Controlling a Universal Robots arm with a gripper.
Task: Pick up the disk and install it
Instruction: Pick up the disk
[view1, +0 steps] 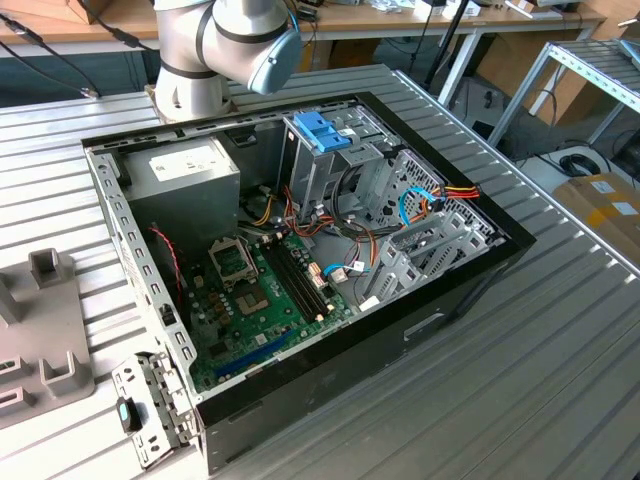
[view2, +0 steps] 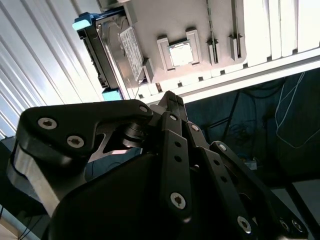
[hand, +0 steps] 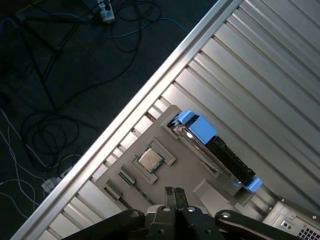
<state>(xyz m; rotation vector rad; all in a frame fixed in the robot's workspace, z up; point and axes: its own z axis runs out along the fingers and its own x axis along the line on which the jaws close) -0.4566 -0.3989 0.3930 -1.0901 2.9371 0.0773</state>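
The jaws are closed and empty. In the first wrist view the two black fingertips (hand: 170, 193) meet with nothing between them, and in the second wrist view the fingertips (view2: 169, 100) lie together the same way. They hang above a grey holder (hand: 187, 172), apart from the disk (hand: 226, 156).

The disk stands on its edge in a slot along one side of the holder, with its blue frame showing at both ends. In the second wrist view the disk (view2: 107, 50) turns its white label (view2: 131, 52) toward a small square chip (view2: 181, 54), which sits in a pocket of the holder (view2: 195, 20). The holder lies on a ribbed metal counter (hand: 260, 65), close to its edge.

At the exterior view's left edge the grey holder (view1: 40, 350) rests on the counter (view1: 500, 390). Next comes an open computer case (view1: 400, 335). Inside it are a grey power box (view1: 185, 170), a green circuit board (view1: 260, 300), and then a metal drive cage (view1: 345, 175) topped by a blue handle (view1: 322, 130). The arm (view1: 220, 40) rises behind the case. A cardboard box (view1: 605, 205) sits at the far right.
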